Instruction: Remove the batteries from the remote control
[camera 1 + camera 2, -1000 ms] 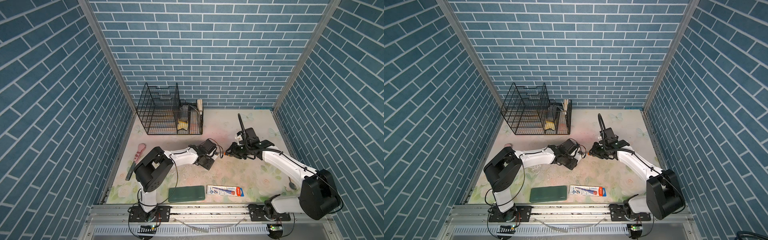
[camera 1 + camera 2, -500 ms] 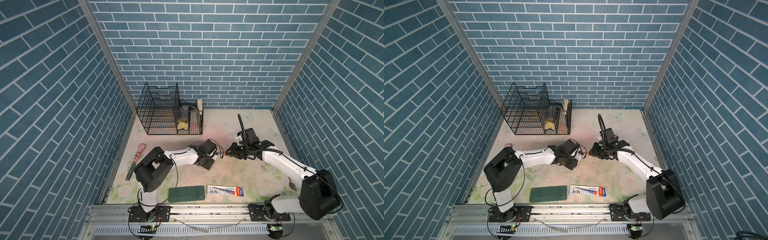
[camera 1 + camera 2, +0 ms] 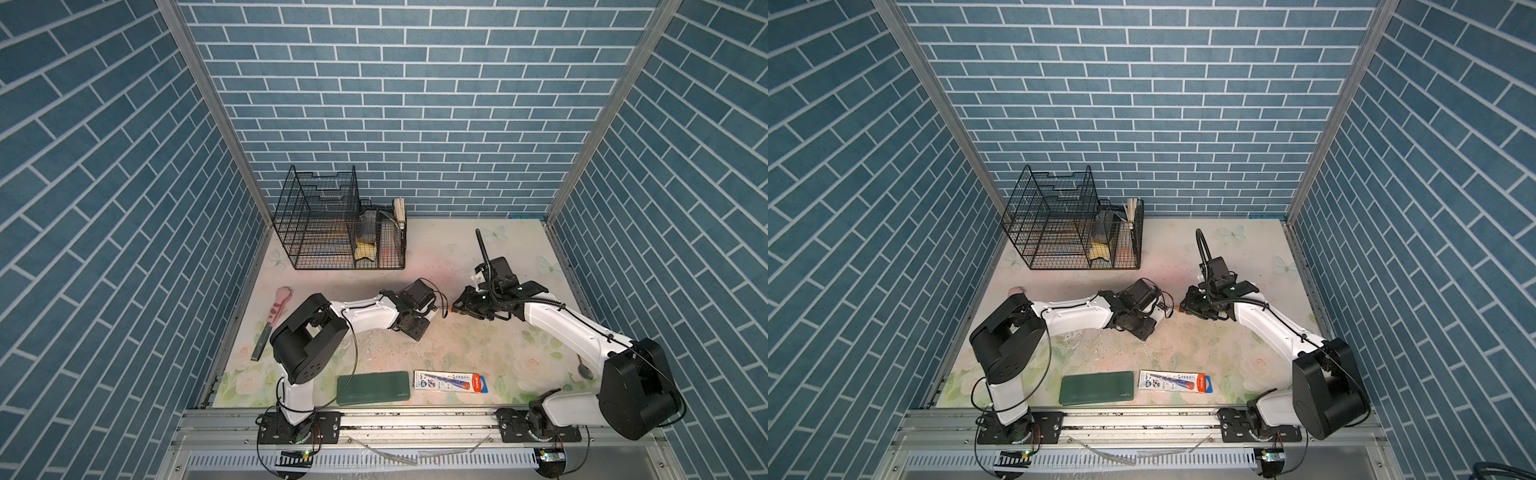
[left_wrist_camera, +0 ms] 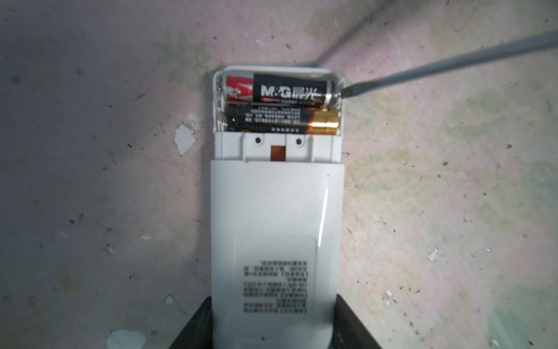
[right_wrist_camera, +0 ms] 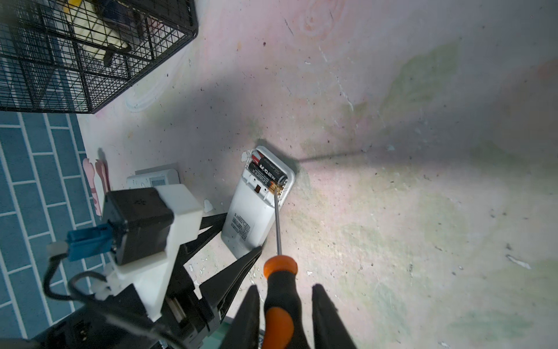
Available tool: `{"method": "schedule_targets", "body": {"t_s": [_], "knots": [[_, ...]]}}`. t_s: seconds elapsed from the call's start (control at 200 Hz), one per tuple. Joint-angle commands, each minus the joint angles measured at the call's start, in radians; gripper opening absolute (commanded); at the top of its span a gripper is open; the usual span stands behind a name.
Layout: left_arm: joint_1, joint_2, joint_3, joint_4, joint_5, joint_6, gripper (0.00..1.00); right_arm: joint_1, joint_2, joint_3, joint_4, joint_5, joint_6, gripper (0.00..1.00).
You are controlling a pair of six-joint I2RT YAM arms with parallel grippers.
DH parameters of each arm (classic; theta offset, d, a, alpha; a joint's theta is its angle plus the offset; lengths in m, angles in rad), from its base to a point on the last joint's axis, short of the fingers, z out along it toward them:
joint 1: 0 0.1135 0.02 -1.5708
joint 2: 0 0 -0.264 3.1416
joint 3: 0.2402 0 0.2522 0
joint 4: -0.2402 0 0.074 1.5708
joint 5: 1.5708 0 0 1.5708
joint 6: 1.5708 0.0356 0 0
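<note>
Batteries (image 4: 280, 104), two, sit side by side in the open compartment of the remote control (image 4: 276, 217), which lies back-up near the middle of the table (image 3: 478, 349). Left gripper (image 4: 273, 305) clamps its body so it cannot slide. The right gripper (image 5: 285, 293) grips the screwdriver (image 5: 277, 317), tip at one battery's end, probably to lever it out.

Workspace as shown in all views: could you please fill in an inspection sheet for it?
Surface: floral-print tabletop, scuffed and speckled.
Job's things: white plastic remote control, bay uncovered, two black cylindrical batteries inside; orange-and-black-handled screwdriver, tip at one battery's end.
Clutter: black wire rack, dark green flat case, white-and-blue packet, pink-handled knife.
Tools: left tool shut on remote; right tool shut on screwdriver.
Cables: black cable hanging along left arm; black ribbed hose above right wrist.
Surroundings: blue brick-pattern walls, metal front rail.
</note>
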Motion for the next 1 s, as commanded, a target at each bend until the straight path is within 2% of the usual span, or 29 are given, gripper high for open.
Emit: {"method": "schedule_targets", "body": {"t_s": [0.0,0.995], "knots": [[-0.004,0.070,-0.033,-0.104,0.018,-0.006,0.42,-0.004,0.001,-0.024,-0.015,0.016,0.024,0.00],[-0.007,0.080,-0.033,-0.099,0.030,-0.003,0.42,-0.005,0.015,-0.033,0.024,0.011,0.035,0.00]]}}
